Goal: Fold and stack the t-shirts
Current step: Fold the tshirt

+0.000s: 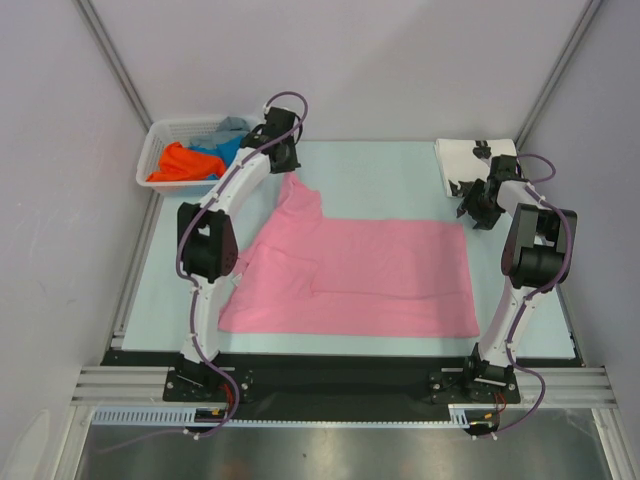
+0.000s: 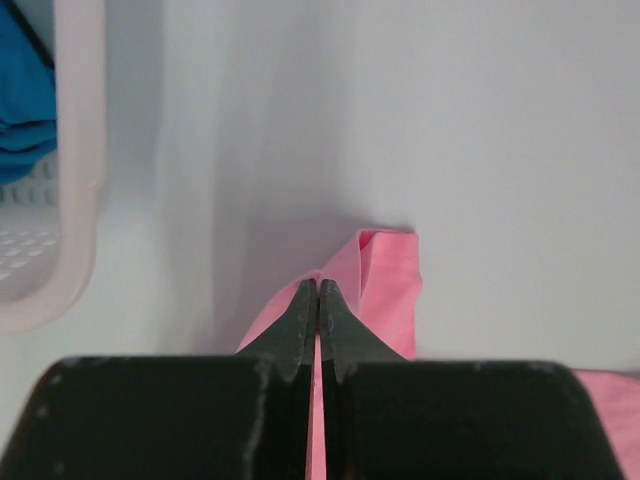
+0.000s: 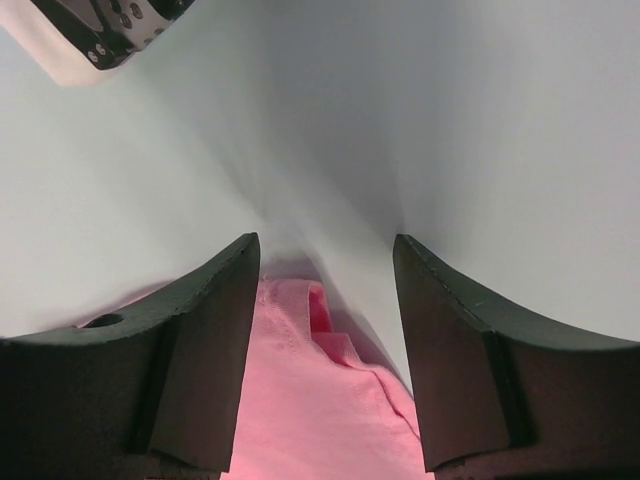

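The left hand (image 2: 318, 288) is pinching a far corner of the pink t-shirt (image 1: 370, 275) between fully closed fingers, probably to be drawing the cloth flat on the worktop (image 1: 390, 175) for folding. The right hand (image 3: 325, 245) is hovering with jaws apart, gripping nothing. The shirt's other far corner is lying just beneath and between them, seemingly placed for a matching pinch.

Left arm (image 1: 228, 190) and right arm (image 1: 503, 318), same build: white link shells, black rounded joint housings. Purple cable (image 1: 181, 255) runs outside each arm, looping free at the wrist. Bases (image 1: 205, 378) black. Jaws matte black, flat-sided, tapering to thin tips, edges lightly scuffed.
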Motion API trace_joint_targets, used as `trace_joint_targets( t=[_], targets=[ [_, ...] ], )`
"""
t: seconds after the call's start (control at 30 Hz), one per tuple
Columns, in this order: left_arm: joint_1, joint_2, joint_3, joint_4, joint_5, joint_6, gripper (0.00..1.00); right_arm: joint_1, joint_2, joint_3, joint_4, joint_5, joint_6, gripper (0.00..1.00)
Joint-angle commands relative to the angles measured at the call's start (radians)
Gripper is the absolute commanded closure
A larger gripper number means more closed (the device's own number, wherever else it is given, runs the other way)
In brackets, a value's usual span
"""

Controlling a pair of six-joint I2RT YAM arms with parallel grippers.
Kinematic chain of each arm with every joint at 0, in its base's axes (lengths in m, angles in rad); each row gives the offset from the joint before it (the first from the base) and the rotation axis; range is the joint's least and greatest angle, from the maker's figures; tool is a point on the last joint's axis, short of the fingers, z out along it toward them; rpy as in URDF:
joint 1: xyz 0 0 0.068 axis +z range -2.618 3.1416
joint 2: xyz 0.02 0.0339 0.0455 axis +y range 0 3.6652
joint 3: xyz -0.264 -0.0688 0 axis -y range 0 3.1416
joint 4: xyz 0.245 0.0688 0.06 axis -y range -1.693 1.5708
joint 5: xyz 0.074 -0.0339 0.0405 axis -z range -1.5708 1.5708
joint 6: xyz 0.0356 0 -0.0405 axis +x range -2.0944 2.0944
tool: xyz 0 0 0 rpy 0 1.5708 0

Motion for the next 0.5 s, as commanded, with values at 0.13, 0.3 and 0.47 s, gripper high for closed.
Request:
trace_joint_targets(
  t=[0.13,0.3,0.47],
  targets=[
    [-0.006,-0.088,0.061,-0.02,-0.025,0.061,1.0,-0.004,0.007,0.053,-0.028,-0.011,-0.025,0.39],
    [-0.006,-0.108,0.063,-0.029,-0.021,0.075,1.0,-0.004,0.002,0.056,-0.035,-0.063,-0.048,0.44],
    [-0.006,-0.126,0.066,-0.026,-0.035,0.101,0.99,-0.005,-0.013,0.001,-0.022,-0.115,-0.039,0.53]
  ],
)
